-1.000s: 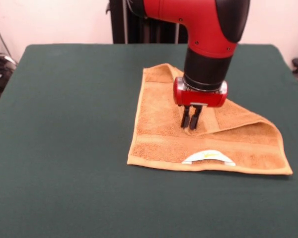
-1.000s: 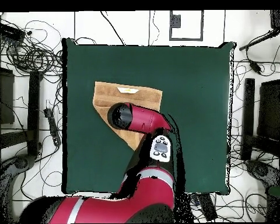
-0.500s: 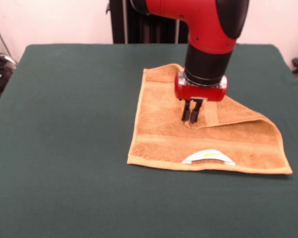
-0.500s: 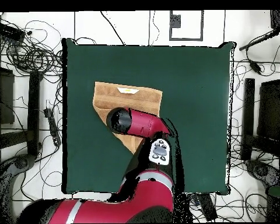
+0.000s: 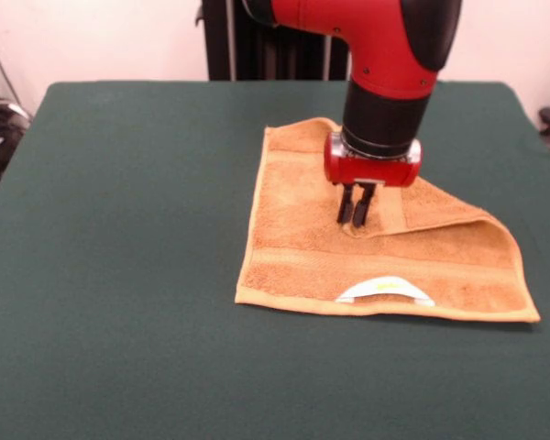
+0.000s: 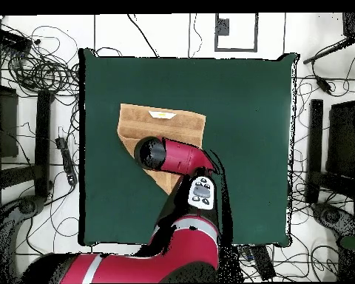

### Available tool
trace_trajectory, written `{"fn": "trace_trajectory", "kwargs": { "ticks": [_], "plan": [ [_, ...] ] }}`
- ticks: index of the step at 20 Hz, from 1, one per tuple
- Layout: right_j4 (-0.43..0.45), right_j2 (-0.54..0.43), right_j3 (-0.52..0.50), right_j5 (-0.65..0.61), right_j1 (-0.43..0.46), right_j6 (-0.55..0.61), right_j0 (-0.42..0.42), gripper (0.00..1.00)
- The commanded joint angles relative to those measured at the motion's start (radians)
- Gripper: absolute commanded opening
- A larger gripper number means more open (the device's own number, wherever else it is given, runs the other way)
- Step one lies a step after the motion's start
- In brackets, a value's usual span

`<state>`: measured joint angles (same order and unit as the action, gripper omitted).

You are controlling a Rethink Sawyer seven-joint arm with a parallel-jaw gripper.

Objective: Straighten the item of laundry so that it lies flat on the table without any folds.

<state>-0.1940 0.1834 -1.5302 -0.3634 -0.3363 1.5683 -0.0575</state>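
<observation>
The item of laundry [image 5: 298, 247], an orange-tan towel, lies right of centre on the table [image 5: 119, 238]. Its far right corner is folded over diagonally towards the middle, and a white label loop [image 5: 385, 290] sits at its near edge. My gripper [image 5: 355, 216] points straight down over the tip of the folded flap, shut on that tip with its fingers close together. In the overhead view the towel [image 6: 166, 122] lies on the table [image 6: 247, 111], and the arm's wrist [image 6: 152, 152] hides the gripper and part of the fold.
Bare green cloth spreads wide on all sides of the towel. Cables and stands [image 6: 32, 66] lie on the floor around the table. A dark post [image 5: 229, 41] stands behind the far edge.
The gripper has shifted a little towards the far side, drawing the tip of the folded flap along with it. The rest of the towel has stayed put.
</observation>
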Motion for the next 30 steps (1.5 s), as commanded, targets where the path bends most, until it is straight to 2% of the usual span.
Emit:
{"fn": "trace_trajectory", "kwargs": {
  "ticks": [1,6,23,30],
  "plan": [
    [-0.051,-0.160,-0.170,0.041,0.019,0.263,-0.054,0.00],
    [-0.027,-0.190,-0.193,0.077,0.005,0.232,-0.054,0.00],
    [-0.030,-0.179,-0.197,0.119,0.022,0.233,-0.080,0.00],
    [-0.038,-0.188,-0.264,0.106,-0.030,0.254,-0.091,0.00]
  ]
}}
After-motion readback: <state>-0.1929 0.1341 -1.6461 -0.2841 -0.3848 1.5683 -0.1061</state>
